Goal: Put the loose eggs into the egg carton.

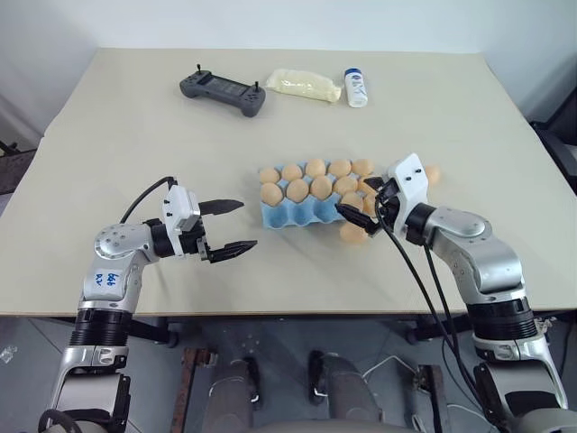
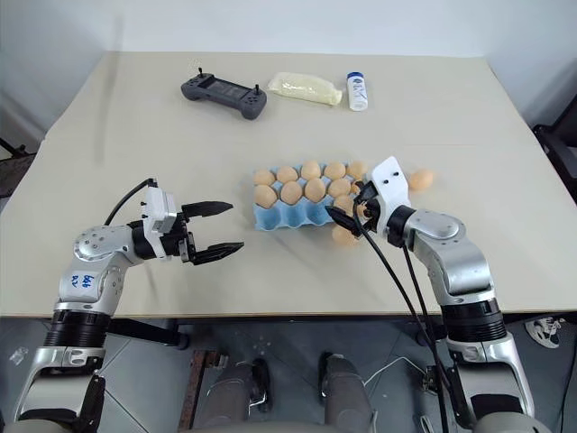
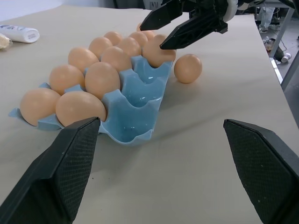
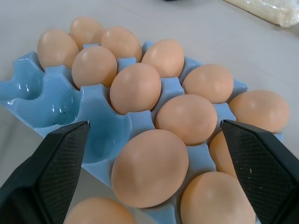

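The light blue egg carton (image 1: 290, 217) lies mid-table, its two back rows filled with tan eggs and the front-row cups toward the left empty. My right gripper (image 1: 359, 200) is open at the carton's right end. Its fingers (image 4: 51, 168) stand apart on either side of an egg (image 4: 149, 168) resting in a front-row cup. One loose egg (image 1: 352, 233) lies on the table at the carton's front right corner. Another loose egg (image 2: 419, 179) lies right of the carton, behind my right wrist. My left gripper (image 1: 245, 225) hovers open and empty, left of the carton.
A dark grey controller (image 1: 223, 90), a pale yellow bag (image 1: 304, 85) and a small white bottle (image 1: 355, 87) lie at the back of the table (image 1: 135, 144). The table's front edge runs just below both arms.
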